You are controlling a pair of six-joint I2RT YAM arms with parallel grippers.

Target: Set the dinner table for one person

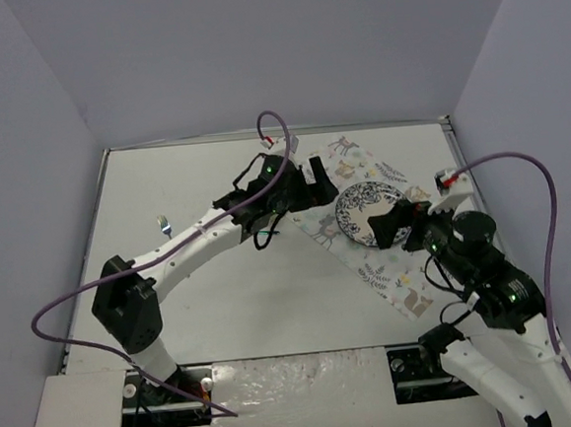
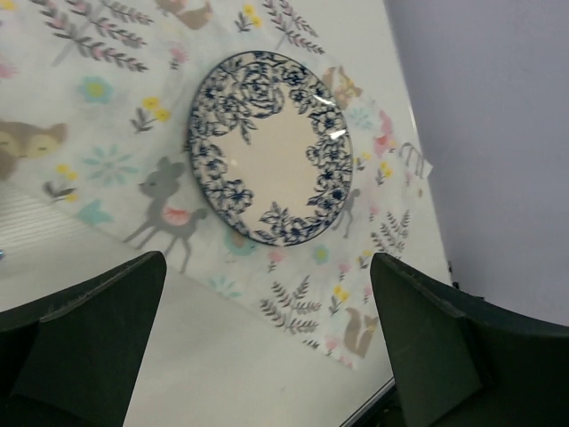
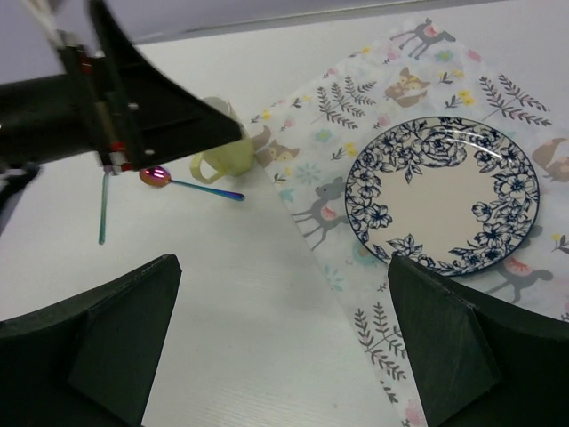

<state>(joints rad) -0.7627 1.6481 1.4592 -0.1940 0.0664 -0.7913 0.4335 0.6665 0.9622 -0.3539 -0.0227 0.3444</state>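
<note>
A large, flat, white rectangular dinner table (image 1: 272, 294) fills the floor of a grey-walled enclosure, with a thin metal rim (image 1: 211, 140) along its edges. Its surface is smooth and matte. On the right half, a pastel animal-print cloth (image 1: 384, 275) lies diagonally, flat on the tabletop. A round plate (image 1: 359, 208) with a blue floral border sits on it. A small fork (image 1: 164, 224) lies alone on the left half. A pale yellow cup (image 3: 218, 160) and a spoon (image 3: 191, 184) sit just beside the cloth.
</note>
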